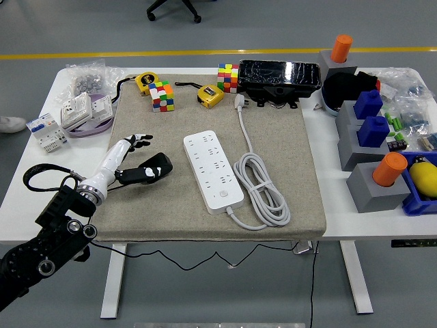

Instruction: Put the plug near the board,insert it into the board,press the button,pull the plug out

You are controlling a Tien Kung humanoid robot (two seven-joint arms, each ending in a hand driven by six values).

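Observation:
A black plug lies on the beige mat, a little left of the white power strip. The strip runs diagonally, with its button at the near end. Its white cord is coiled to the right and ends in a white plug at the back. My left hand reaches in from the lower left. Its white fingers are spread above and left of the black plug. A dark part of the hand stretches along the mat to the plug's left end. No grasp around the plug shows.
At the back of the mat lie two colour cubes, two yellow tape measures and a black case. Grey blocks with orange cylinders and blue pieces crowd the right side. White electrical parts sit far left.

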